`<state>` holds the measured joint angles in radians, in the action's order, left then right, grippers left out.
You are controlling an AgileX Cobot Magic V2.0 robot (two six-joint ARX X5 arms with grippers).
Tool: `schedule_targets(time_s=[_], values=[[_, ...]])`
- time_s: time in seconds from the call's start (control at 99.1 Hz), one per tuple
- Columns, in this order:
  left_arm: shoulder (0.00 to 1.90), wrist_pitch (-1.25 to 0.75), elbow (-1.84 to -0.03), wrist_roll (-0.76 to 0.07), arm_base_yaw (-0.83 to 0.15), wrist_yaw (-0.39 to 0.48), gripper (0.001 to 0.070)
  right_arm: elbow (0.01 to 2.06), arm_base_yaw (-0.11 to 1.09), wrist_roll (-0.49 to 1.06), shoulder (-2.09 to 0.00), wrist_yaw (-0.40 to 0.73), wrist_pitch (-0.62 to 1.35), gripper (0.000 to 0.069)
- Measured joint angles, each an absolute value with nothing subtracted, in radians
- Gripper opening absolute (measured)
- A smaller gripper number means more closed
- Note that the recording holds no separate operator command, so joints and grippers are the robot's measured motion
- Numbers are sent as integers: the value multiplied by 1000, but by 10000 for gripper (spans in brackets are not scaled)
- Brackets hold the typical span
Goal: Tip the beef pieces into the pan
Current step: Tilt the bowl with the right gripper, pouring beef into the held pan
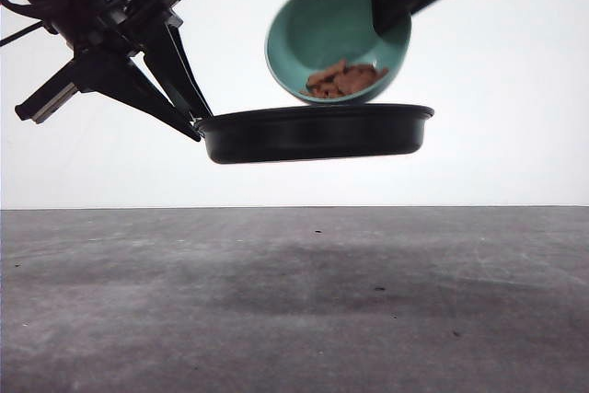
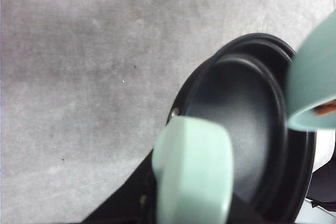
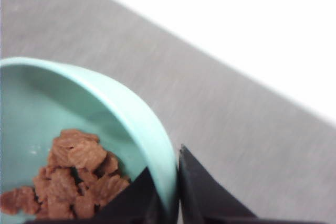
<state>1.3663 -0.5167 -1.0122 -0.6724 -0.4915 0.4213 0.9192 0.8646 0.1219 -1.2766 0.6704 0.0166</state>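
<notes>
- Front view: one black pan (image 1: 315,132) is held level in the air, well above the grey table (image 1: 294,310). The left gripper (image 1: 191,121) meets the pan's left end; its grip cannot be told here. One teal bowl (image 1: 317,39), tipped toward the camera just behind and above the pan's rim, holds the beef pieces (image 1: 345,80) heaped at its lower lip. The right gripper (image 1: 391,6) clasps the bowl's upper rim.
- Left wrist view: the pan's mint-green handle (image 2: 193,174) fills the foreground and hides the fingers. The pan (image 2: 247,119) is bare inside; the bowl (image 2: 314,82) overhangs its far rim.
- Right wrist view: black fingers (image 3: 197,192) pinch the bowl's wall (image 3: 152,140), one inside, one outside. Beef pieces (image 3: 73,177) lie heaped in the bowl.
</notes>
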Motion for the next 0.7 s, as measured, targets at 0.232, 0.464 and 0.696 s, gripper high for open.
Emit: schedule_targets(time_s=[0.232,0.464,0.696], values=[[1366,-517,-1012,-673,-492,421,32,919,866,325,-1277,677,-96,18],[1366,-517,-1012,-673,-492,421,32,919,866,442,-1277,675,-176,18],[1366,-520,-1019,-677,-488,421,32,919,866,490,-1280,654,-188,18]])
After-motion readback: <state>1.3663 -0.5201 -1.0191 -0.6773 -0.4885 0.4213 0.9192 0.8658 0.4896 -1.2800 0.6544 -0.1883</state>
